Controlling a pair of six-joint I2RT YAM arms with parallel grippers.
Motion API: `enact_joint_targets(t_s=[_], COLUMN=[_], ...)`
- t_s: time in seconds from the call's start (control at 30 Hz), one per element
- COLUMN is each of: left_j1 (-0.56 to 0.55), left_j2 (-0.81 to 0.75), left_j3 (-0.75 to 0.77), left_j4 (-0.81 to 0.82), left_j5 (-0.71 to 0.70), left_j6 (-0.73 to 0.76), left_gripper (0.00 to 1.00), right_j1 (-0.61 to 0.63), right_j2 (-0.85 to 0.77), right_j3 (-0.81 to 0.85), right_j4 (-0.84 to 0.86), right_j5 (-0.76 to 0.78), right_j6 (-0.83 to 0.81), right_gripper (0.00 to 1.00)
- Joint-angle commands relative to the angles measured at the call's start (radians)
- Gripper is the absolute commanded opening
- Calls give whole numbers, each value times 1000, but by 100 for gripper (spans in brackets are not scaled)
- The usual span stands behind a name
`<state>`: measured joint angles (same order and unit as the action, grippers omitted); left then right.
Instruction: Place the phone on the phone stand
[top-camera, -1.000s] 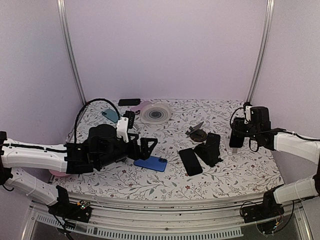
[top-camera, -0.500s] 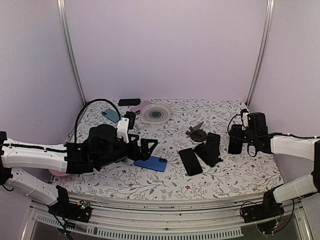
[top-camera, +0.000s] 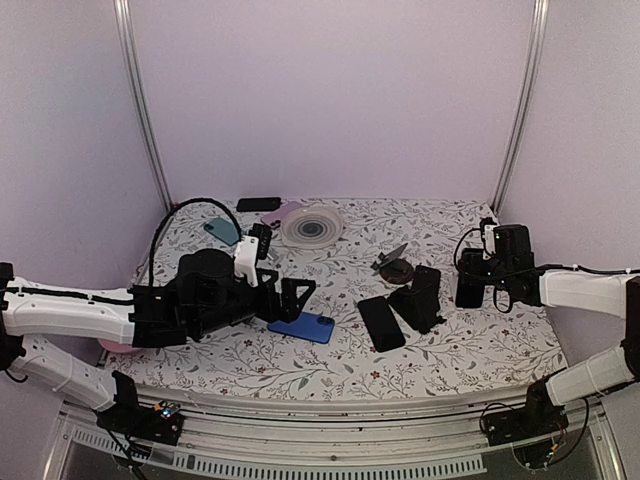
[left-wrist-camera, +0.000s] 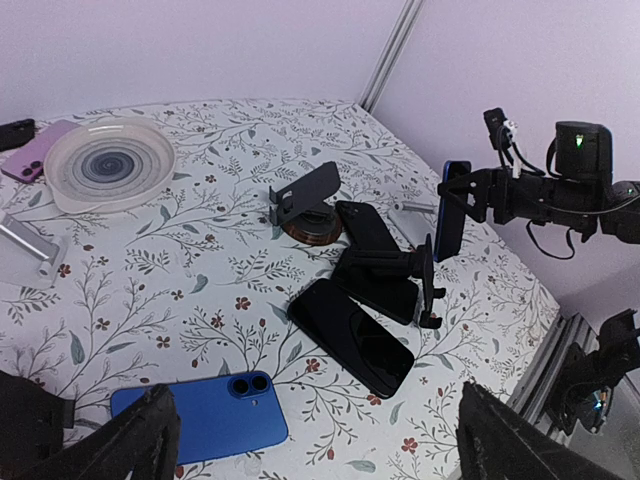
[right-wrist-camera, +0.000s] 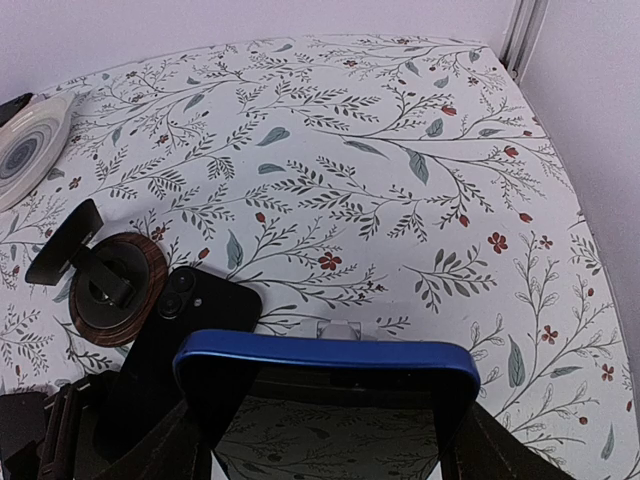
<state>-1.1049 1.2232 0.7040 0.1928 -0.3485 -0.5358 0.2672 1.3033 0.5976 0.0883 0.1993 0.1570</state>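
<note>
The right gripper (right-wrist-camera: 325, 450) is clenched on a blue-edged dark phone (left-wrist-camera: 452, 210) standing on end, long axis vertical, right of the black folding phone stand (left-wrist-camera: 426, 285). The left gripper (left-wrist-camera: 325, 445) is spread wide.

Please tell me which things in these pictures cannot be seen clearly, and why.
Right wrist view: the held phone is cut off by the bottom edge.
Top view: a pink object is mostly hidden under the left arm.
Top view: the held phone is too small and dark to tell from the right gripper.
</note>
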Motion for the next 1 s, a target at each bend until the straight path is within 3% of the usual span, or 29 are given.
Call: enact_joint_targets(t_s=[0.0, 0.43, 0.97], left_j1=[13, 13, 13], left_j2=[-8, -4, 2], left_j3=[18, 22, 30], left_j4=[-16, -13, -9], left_j5=[1, 4, 11], left_j6=[0, 1, 6], left_gripper=[97, 97, 97], right_j1=[-3, -3, -3], right_j2=[13, -26, -81], right_j3=[26, 41, 84], right_j4=[-29, -87, -164], right_j5=[-5, 11, 9], right_j6=[20, 53, 64], right_gripper=[58, 99, 99])
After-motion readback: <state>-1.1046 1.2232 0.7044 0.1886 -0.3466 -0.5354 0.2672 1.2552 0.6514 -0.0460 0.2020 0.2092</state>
